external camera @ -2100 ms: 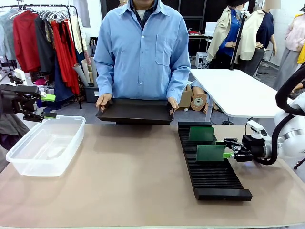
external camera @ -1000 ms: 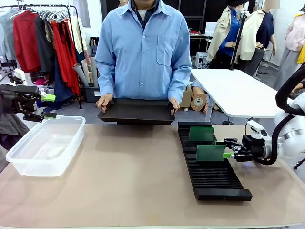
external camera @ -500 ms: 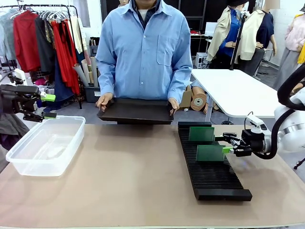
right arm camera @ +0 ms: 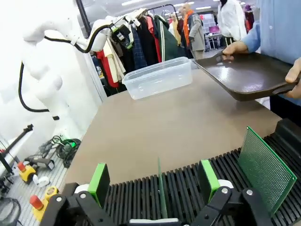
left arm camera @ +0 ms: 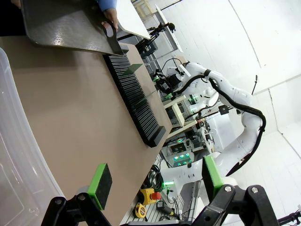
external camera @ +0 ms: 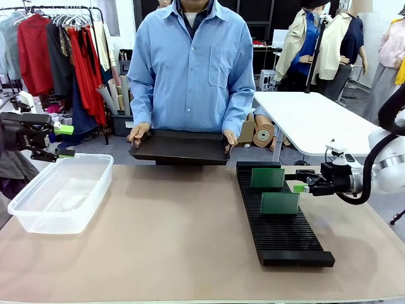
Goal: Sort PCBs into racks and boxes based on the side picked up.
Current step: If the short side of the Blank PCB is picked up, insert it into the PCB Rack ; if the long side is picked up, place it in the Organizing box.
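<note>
Right gripper (external camera: 300, 184), open and empty, sits just right of the near PCB (external camera: 280, 203) standing crosswise in the rack (external camera: 281, 237).

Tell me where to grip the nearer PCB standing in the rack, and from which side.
Grip the nearer PCB by its free top edge, coming from above. It stands upright on edge in the rack, its bottom edge seated in a crosswise slot, so the upper part is exposed. Put one finger on each flat face. The farther PCB stands well apart, so it should not crowd the approach.
</note>
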Robot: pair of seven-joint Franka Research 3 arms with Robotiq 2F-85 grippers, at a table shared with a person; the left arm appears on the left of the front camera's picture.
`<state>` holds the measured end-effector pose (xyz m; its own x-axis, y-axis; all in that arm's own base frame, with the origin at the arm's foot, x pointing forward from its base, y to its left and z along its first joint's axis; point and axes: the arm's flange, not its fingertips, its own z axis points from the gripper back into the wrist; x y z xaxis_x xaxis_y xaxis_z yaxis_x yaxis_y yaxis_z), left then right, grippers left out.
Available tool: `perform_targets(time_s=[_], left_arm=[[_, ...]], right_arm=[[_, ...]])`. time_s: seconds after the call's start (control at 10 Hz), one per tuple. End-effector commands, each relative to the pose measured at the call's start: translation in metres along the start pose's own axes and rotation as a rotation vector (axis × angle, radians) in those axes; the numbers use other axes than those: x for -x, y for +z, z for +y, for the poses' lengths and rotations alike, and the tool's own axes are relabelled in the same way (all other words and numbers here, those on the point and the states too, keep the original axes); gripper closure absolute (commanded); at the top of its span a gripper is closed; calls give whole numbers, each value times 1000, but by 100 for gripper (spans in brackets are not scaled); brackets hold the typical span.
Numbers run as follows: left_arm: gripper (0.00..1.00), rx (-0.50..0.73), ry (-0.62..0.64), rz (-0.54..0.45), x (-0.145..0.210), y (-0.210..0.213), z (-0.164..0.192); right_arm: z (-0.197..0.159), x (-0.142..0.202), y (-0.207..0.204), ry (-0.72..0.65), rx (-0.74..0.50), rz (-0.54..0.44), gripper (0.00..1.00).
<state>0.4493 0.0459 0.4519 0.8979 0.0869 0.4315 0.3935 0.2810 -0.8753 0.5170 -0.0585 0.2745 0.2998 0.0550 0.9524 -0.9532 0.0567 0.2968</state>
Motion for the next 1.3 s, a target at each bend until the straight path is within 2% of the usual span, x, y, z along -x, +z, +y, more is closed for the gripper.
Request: perform_targets(time_s=[0.0,0.4,0.6,0.9,1.2], left_arm=[[0,0,0,-2,0,1,-1],[0,0,0,-2,0,1,-1],[0,0,0,-2,0,1,-1],[0,0,0,-2,0,1,-1],[0,0,0,-2,0,1,-1]], right_arm=[[15,-15,-11,-130,6,-34,0],[38,-33,-15,-368,-13,-36,0],[54,-44,-17,-455,33,-42,0],[74,-62,-18,-657,115,-54,0],[94,-85,-18,-780,142,-49,0]])
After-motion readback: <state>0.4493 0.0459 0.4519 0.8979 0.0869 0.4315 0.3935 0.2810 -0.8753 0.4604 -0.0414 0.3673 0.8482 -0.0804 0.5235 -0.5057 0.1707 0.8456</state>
